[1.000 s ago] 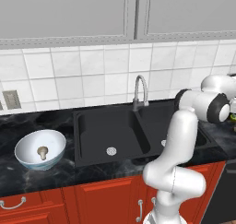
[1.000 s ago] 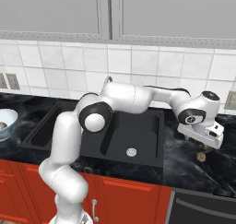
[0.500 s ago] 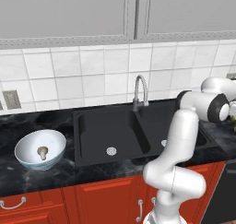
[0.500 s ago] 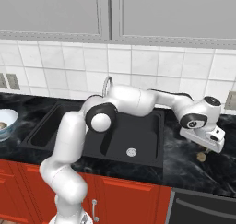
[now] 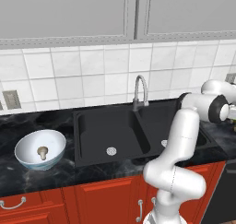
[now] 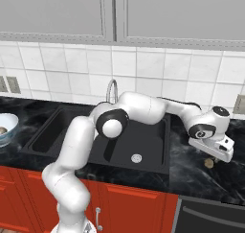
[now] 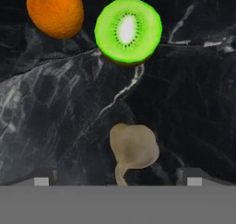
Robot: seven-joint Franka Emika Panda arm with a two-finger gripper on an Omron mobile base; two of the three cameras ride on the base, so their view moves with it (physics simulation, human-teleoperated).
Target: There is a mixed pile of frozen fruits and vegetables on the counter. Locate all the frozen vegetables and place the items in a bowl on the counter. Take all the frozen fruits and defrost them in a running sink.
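In the hand view, a tan mushroom piece point(image 7: 133, 147), one of the frozen vegetables, lies on the black counter point(image 7: 50, 121) just ahead of my open gripper point(image 7: 117, 179), between its two fingertips. Beyond it lie the frozen fruits: an orange ball point(image 7: 55, 11) and a cut lime-green one point(image 7: 128, 30). From the right base camera, my gripper point(image 6: 221, 153) hangs low over that mushroom point(image 6: 208, 163), right of the sink point(image 6: 134, 143). The white bowl point(image 5: 28, 150) stands on the counter left of the sink point(image 5: 113, 131) with another mushroom point(image 5: 43, 151) inside.
A curved silver faucet point(image 5: 140, 90) rises behind the double basin. My arm stretches across the right basin toward the counter's right end. A tiled wall backs the counter, and red cabinets point(image 5: 106, 200) run below it.
My hand has moved further right and lower over the counter, closing on the mushroom. The jaws have stayed wide apart.
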